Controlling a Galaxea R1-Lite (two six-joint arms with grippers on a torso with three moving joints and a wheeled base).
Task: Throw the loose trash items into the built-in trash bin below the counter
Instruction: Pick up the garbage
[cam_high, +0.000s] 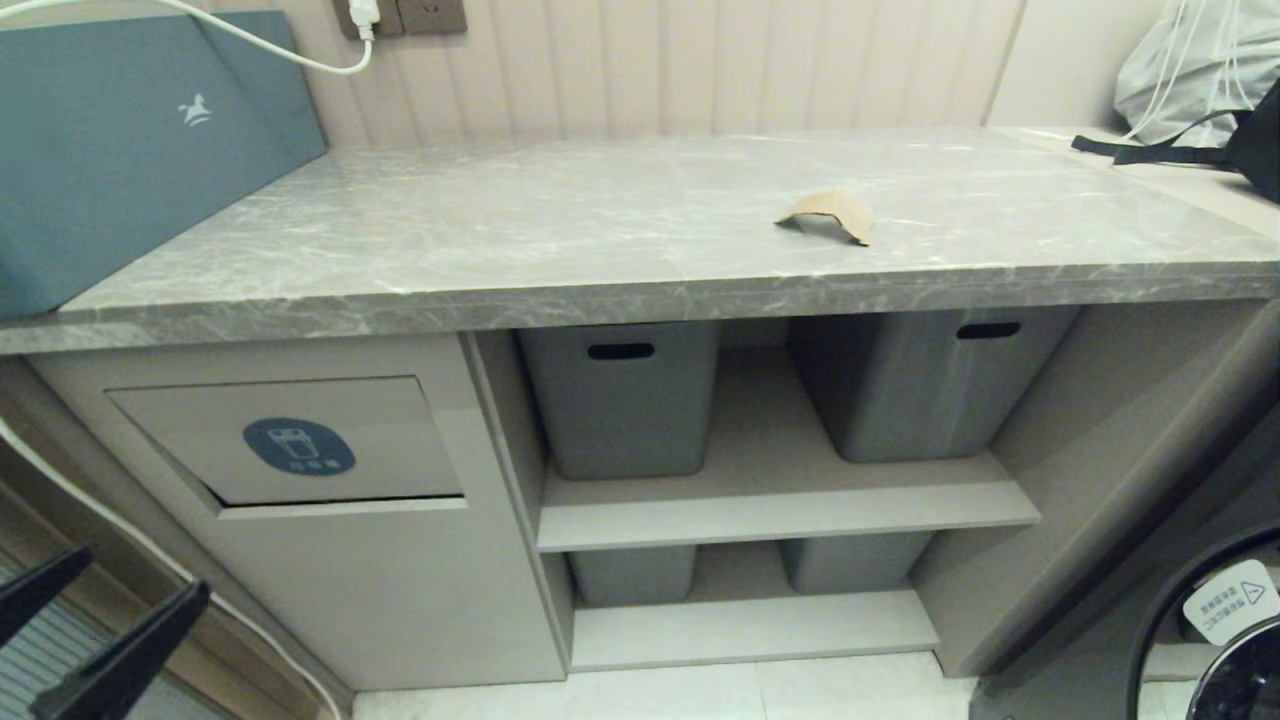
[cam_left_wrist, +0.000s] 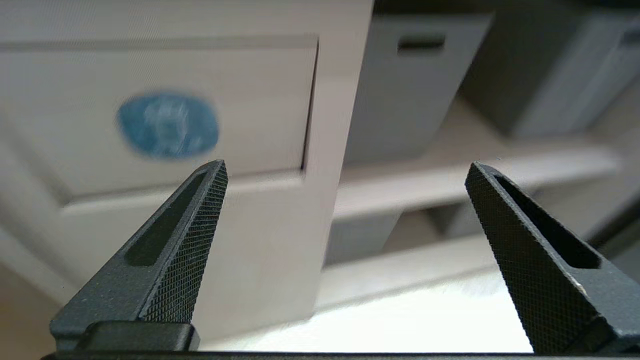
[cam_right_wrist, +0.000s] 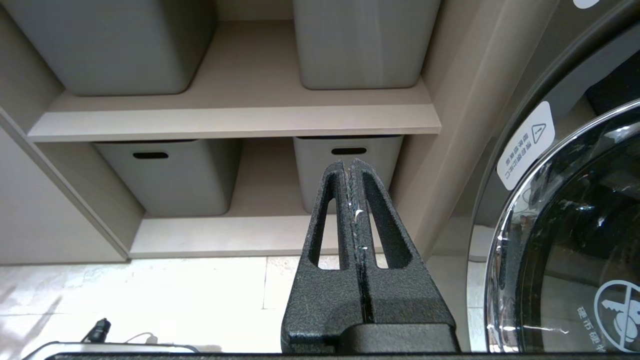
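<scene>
My left tool (cam_high: 95, 625) sits low and left of the bin flap (cam_high: 290, 440), below its level, wide open and holding nothing; only the two black fingertips show in the head view. In the left wrist view the same tool (cam_left_wrist: 345, 170) has its fingers (cam_left_wrist: 195, 235) spread far apart, pointed at the cabinet front, with the bin flap (cam_left_wrist: 160, 115) and its blue sticker (cam_left_wrist: 168, 125) just above the one finger. The flap looks slightly ajar along its lower left edge.

The teal box (cam_high: 120, 140) leans on the desk (cam_high: 500, 230) above and left of the flap, with a white cable (cam_high: 270, 45) running over it to the wall socket (cam_high: 400, 15).

Right of the flap are open shelves (cam_high: 780, 500) with grey tubs (cam_high: 625, 395) with slot handles, two on the upper shelf and two below.

One tan cardboard scrap (cam_high: 828, 212) lies arched on the desk, well right of the flap and above the right-hand upper tub, near the middle of the desk's depth. I see only this one scrap.

A grey bag (cam_high: 1190, 70) and a black strap (cam_high: 1160, 152) are at the desk's far right end.

The washer door (cam_high: 1215, 640) is far right of the flap at floor level. My right tool (cam_right_wrist: 354, 167) hangs parked in front of the lower shelves, left of the washer door (cam_right_wrist: 565, 240), with fingers pressed together, empty.
</scene>
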